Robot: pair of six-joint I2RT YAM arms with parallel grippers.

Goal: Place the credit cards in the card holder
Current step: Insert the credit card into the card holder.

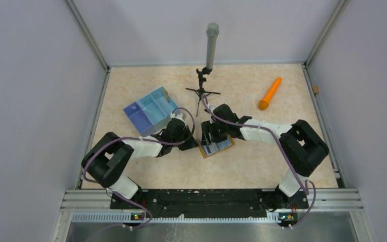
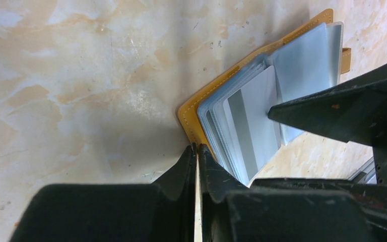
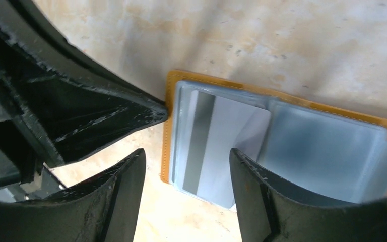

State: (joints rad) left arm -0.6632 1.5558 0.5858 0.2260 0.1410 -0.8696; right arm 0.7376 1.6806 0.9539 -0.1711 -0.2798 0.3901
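The mustard-orange card holder lies open on the table between my two grippers, its grey-blue pockets facing up. One grey credit card with a dark stripe lies across the holder's left half, its lower end past the rim. My right gripper is open and straddles that card, one fingertip touching its edge. My left gripper is shut with nothing between its fingers, its tips at the holder's stitched corner. No other cards show.
A blue divided tray stands just behind the left arm. A small black tripod with a grey cylinder rises at the back centre. An orange cone-shaped stick lies at the back right.
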